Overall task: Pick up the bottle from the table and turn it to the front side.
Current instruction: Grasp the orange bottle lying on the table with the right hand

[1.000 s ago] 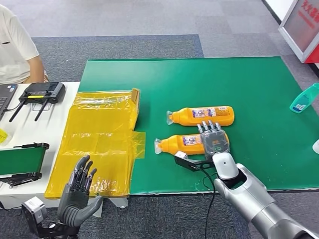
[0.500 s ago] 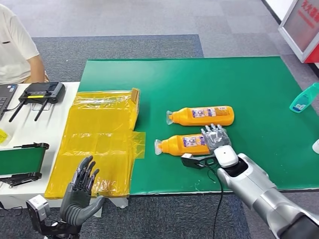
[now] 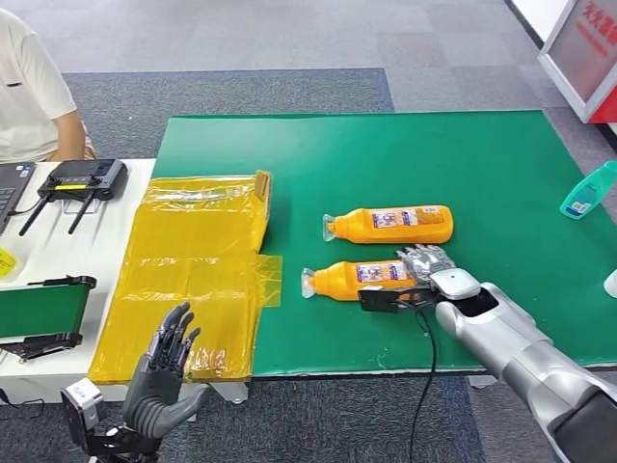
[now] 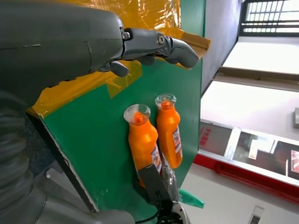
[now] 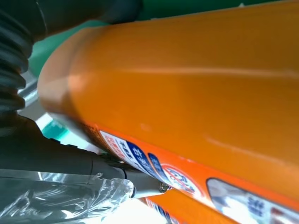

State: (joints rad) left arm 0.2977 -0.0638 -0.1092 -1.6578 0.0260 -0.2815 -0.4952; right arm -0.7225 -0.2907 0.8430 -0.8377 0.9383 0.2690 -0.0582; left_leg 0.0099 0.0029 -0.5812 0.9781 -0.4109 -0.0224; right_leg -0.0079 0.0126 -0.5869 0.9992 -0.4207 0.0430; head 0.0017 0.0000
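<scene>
Since a second ago, the right hand point(image 3: 424, 261) has turned and slid to the flat end of the near orange bottle point(image 3: 360, 278), and the right arm now lies more to the right. That bottle has moved a tiny bit too. It lies on its side on the green mat point(image 3: 466, 154), with its clear cap pointing at the yellow plastic sheet point(image 3: 193, 260). The right hand's fingers curl over the bottle's end and touch it. I cannot tell if they hold it tight. In the right wrist view the orange bottle point(image 5: 197, 88) is very close, with a dark finger point(image 5: 70, 163) along its label side.

A second orange bottle point(image 3: 392, 224) lies just behind the first one, the same way round.

The left hand point(image 3: 164, 371) is up in front of the table edge, with its fingers spread and nothing in them. It has moved a little to the right.

A person in a white shirt point(image 3: 25, 92) sits at the far left by a white table point(image 3: 102, 241).
</scene>
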